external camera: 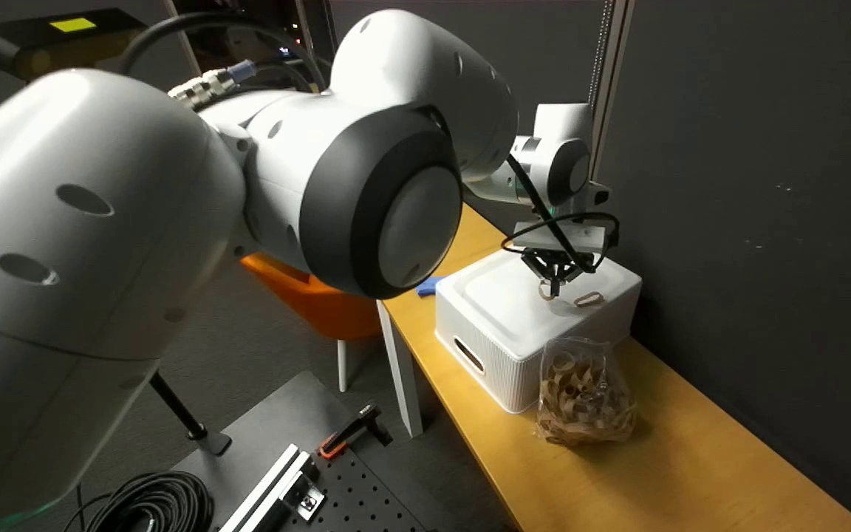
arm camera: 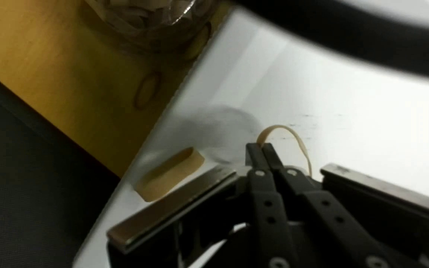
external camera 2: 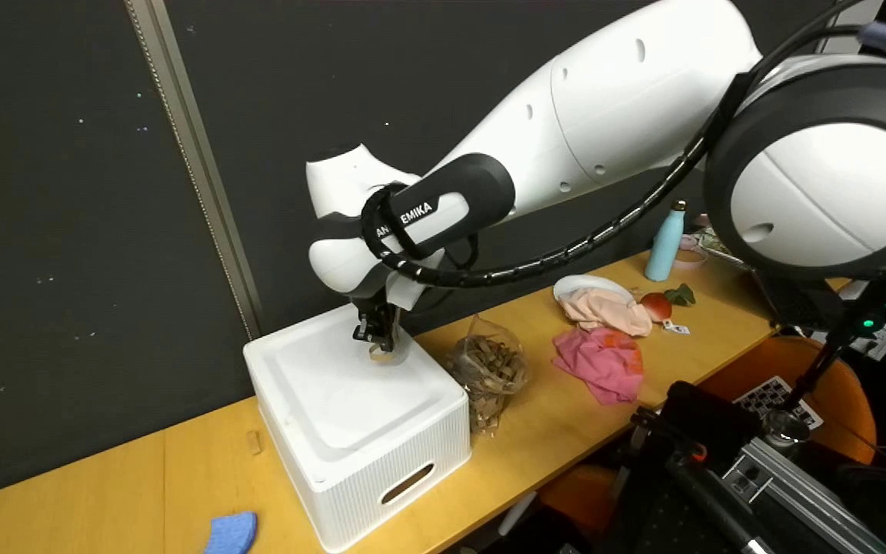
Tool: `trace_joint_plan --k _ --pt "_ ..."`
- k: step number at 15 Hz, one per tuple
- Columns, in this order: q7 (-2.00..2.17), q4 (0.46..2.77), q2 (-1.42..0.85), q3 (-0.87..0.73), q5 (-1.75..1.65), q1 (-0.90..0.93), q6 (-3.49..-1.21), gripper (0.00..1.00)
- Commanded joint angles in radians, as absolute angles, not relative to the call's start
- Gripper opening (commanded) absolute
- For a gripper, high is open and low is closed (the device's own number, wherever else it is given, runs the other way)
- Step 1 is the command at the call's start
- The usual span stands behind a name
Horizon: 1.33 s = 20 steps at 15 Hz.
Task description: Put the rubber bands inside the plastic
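Observation:
My gripper (arm camera: 262,146) is shut on a tan rubber band (arm camera: 262,137), whose loop sticks out from the fingertips. In both exterior views the gripper (external camera: 555,288) (external camera 2: 383,345) is just above the white box's lid; I cannot tell whether the band touches it. Another loose rubber band (arm camera: 179,176) lies on the lid beside the gripper, and it shows in an exterior view (external camera: 589,299). The transparent plastic bag (external camera: 582,347) (external camera 2: 498,332) stands on the table against the box, with many rubber bands (external camera: 580,403) inside. Its lower part (arm camera: 162,33) shows in the wrist view.
The white box (external camera: 492,288) (external camera 2: 312,385) stands on the wooden table (external camera: 691,458) by a dark wall. A tan piece (external camera 2: 254,442) and a blue cloth (external camera 2: 231,532) lie beyond it. Pink cloth (external camera 2: 604,365), a plate (external camera 2: 589,285) and a bottle (external camera 2: 666,242) stand past the bag.

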<state>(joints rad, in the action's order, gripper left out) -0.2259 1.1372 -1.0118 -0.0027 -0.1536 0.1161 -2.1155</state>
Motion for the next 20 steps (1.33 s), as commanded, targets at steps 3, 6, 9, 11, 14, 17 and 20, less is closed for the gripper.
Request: trace_joint_plan --k 3,6,9,11,14,17,20 --pt "-0.184 1.067 -1.076 -0.031 -0.204 0.117 -2.139 0.0" --pt "-0.173 1.049 -1.096 -0.037 -0.216 0.117 -2.154 0.23" --pt "-0.163 1.035 -1.107 -0.039 -0.225 0.119 -2.161 0.36" --pt "-0.159 1.033 -1.106 -0.039 -0.226 0.119 -2.162 0.4" --pt "-0.154 1.028 -1.107 -0.04 -0.225 0.117 -2.162 0.38" --pt "-0.151 1.021 -1.113 -0.041 -0.224 0.114 -2.16 0.37" --pt "-0.15 1.018 -1.117 -0.044 -0.223 0.111 -2.159 0.41"
